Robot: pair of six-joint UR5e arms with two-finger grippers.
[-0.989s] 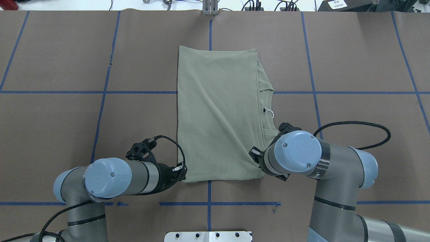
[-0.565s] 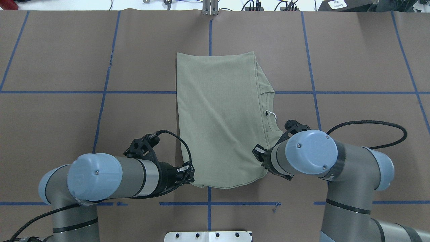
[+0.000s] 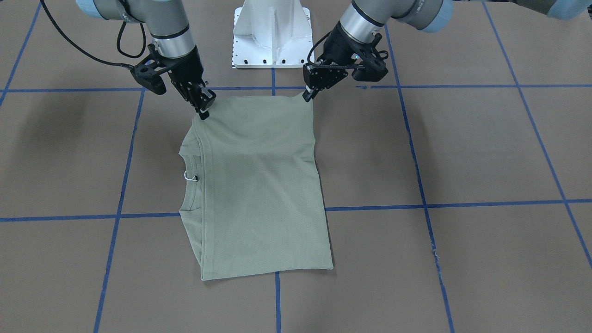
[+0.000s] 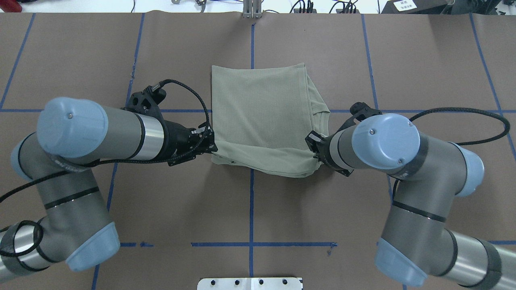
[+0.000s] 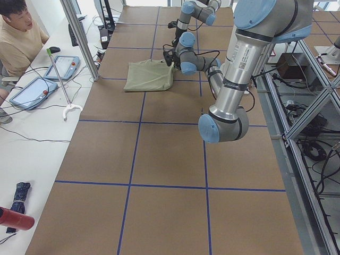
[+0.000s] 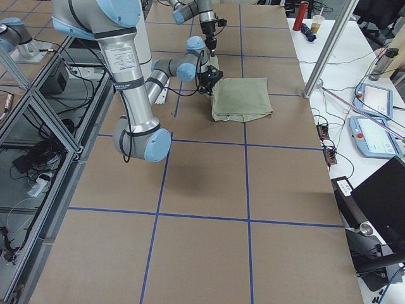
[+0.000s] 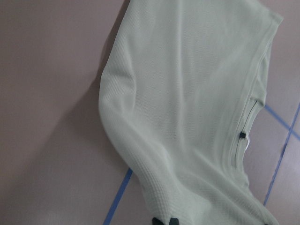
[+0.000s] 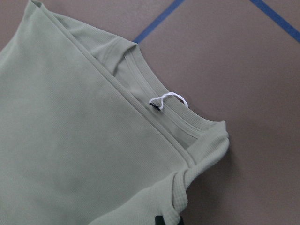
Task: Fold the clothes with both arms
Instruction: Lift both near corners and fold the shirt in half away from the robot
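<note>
Robotics lab. Long table (image 4: pixel 423 60) covered in brown paper, blue tape grid (image 4: pixel 250 244). White metal base (image 3: pixel 272 32) at robot-side edge; left arm (image 4: pixel 100 133), right arm (image 4: pixel 403 145) of grey tube. Aluminium posts (image 5: pixel 79 40), cable tangles (image 6: pixel 35 155) on floor beside frame. White bench (image 5: pixel 32 138) along table's far edge: teach pendants (image 5: pixel 62 67), seated person (image 5: pixel 18 42).

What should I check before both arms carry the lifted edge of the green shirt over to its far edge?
1. Left gripper: fingers pinch its corner of the green shirt: ok.
2. Right gripper: fingers pinch the other corner: ok.
3. Held edge raised off the table: ok, sagging slightly between the grips.
4. Far edge lying flat: ok.
5. Sides lined up: not ok; the collar and white tag loop stick out on the right arm's side.
6. How many layers each pinch holds: cannot tell.
</note>
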